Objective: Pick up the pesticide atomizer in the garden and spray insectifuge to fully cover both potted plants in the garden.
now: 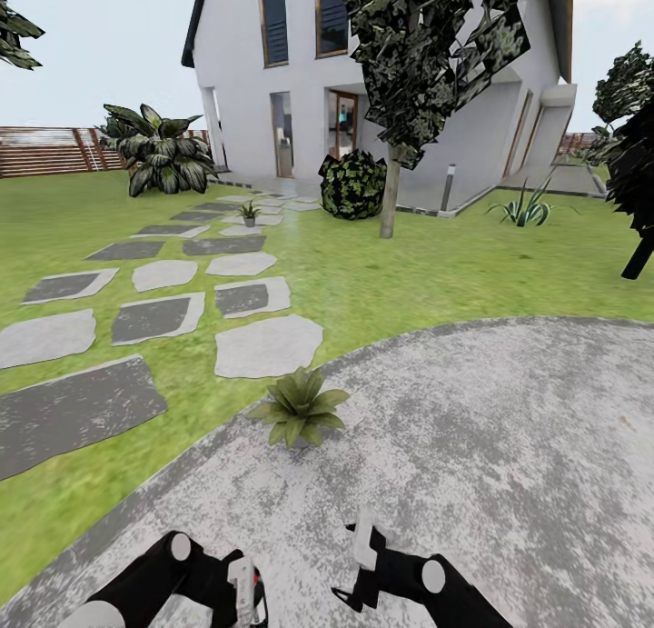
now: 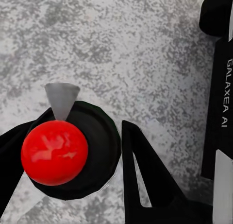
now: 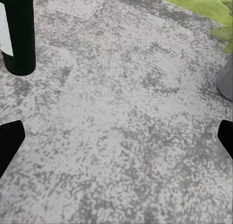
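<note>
My left gripper [image 1: 243,593] is low over the round grey paved patch [image 1: 472,428], shut on the pesticide atomizer [image 1: 259,599]. In the left wrist view the atomizer [image 2: 73,151] is seen from above: red spot, dark round body, grey nozzle, with black fingers [image 2: 141,175] on both sides. The right wrist view shows a dark green cylinder with a white patch [image 3: 19,34], by its look the atomizer's body. My right gripper [image 1: 359,569] is open and empty beside it. One potted plant [image 1: 300,408] stands at the patch's edge just ahead, its grey pot [image 3: 225,80] off to one side. The other potted plant [image 1: 249,214] is far up the path.
Grey stepping stones [image 1: 154,317] lead over the lawn [image 1: 400,264] to a white house [image 1: 381,74]. A thin tree trunk [image 1: 391,192], a round bush [image 1: 352,184], a large dark leafy bush [image 1: 163,151] and a brown slatted fence [image 1: 45,151] stand further off.
</note>
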You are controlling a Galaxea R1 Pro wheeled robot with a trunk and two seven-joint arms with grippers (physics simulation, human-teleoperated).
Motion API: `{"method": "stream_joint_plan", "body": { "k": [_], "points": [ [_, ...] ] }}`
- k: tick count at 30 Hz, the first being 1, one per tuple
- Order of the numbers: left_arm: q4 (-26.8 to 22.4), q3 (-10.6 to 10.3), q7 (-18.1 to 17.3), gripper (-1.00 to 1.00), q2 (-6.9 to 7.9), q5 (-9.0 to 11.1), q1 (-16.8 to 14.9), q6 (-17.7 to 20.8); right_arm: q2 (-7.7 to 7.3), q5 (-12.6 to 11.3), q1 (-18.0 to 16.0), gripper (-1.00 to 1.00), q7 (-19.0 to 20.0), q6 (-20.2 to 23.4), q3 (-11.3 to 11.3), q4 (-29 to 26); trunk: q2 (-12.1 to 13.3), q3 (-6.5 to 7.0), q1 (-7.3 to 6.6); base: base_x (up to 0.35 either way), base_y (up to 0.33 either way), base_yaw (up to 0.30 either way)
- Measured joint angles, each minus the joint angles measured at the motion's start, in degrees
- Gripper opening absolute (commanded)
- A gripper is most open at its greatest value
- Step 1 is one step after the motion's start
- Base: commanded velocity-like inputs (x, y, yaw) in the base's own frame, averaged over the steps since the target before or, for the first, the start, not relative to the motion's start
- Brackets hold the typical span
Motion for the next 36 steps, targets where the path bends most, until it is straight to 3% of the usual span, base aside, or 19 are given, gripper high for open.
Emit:
{"method": "stream_joint_plan", "body": {
  "k": [3,4,10,21,22,36],
  "points": [
    [-0.09,-0.12,1.0,-1.0,-0.37,-0.14,0.0,-0.08,0.97,0.01,0.0,1.0,0.02,0.01,0.09,0.02,0.0,0.0,0.0,0.0,0.0,0.0],
    [-0.11,-0.15,1.33,-1.0,-0.55,-0.23,0.0,-0.11,1.3,0.04,0.0,-1.0,0.05,0.02,0.12,0.0,0.0,0.0,0.0,0.0,0.0,0.0],
    [-0.13,-0.2,3.32,-1.0,-0.83,-0.39,-0.11,-0.77,3.04,0.16,0.0,-1.0,0.38,0.02,0.24,-0.1,0.0,0.0,0.0,0.0,0.0,0.0],
    [-0.21,-0.5,4.99,-1.0,-1.82,-0.53,-0.49,-2.06,3.26,0.0,-0.09,-1.0,3.91,0.08,0.15,-0.9,0.0,0.0,0.0,0.0,0.0,0.0],
    [-0.21,-0.74,4.99,-1.0,-1.97,-0.55,-0.5,-2.07,3.37,0.03,-0.09,-1.0,7.09,0.05,0.15,-0.9,0.0,0.0,0.0,0.0,0.0,0.0],
    [-0.21,-1.69,4.99,-1.0,-4.43,-0.49,-0.79,-2.17,4.66,0.03,-0.16,-1.0,7.3,0.06,0.14,-0.92,0.0,0.0,0.0,0.0,0.0,0.0]
  ]
}}
